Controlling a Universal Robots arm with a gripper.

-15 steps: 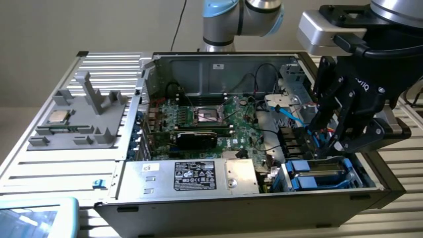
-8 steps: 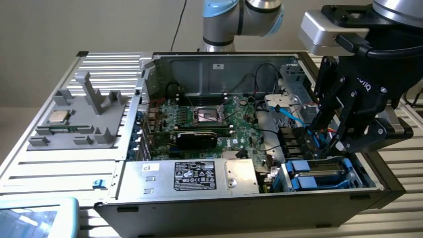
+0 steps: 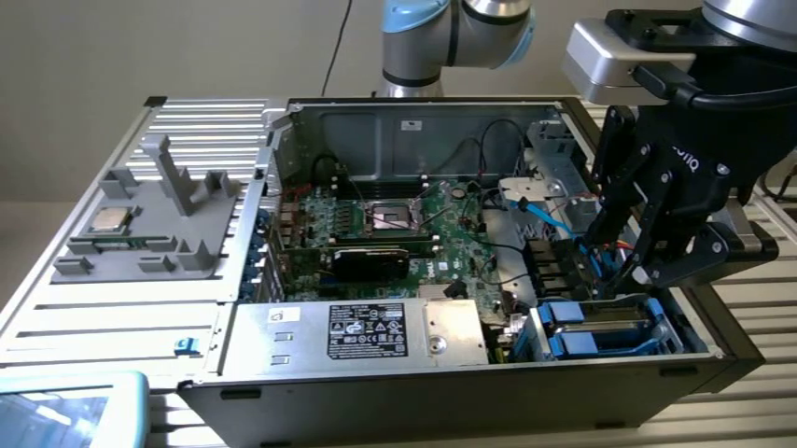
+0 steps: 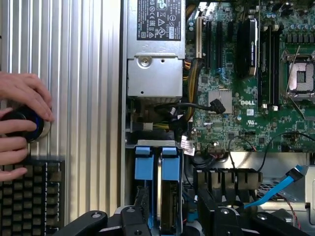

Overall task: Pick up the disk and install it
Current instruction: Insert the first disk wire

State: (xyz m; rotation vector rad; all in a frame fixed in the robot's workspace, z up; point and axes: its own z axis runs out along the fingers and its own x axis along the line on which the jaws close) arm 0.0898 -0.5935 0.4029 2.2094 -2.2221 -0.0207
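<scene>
The disk [image 3: 603, 329] stands on edge in the drive bay at the front corner of the open computer case, on the exterior view's right. Its bright blue carrier [image 4: 147, 164] frames the silver-grey body [image 4: 168, 199]. My gripper [image 3: 619, 280] hangs just above the bay, straight over the disk. In the wrist view my gripper [image 4: 172, 219] is open, its black fingers [image 4: 142, 204] standing apart on either side of the disk's near end, with a gap on one side. Nothing is held.
A large silver power-supply box [image 3: 361, 331] with a black-and-white label lies beside the bay. The motherboard [image 3: 398, 224] and a blue cable [image 4: 275, 194] are close by. A small CPU chip [image 3: 110, 220] rests on a grey fixture outside the case. A person's hand [image 4: 19, 93] holds a round knob [image 4: 24, 125].
</scene>
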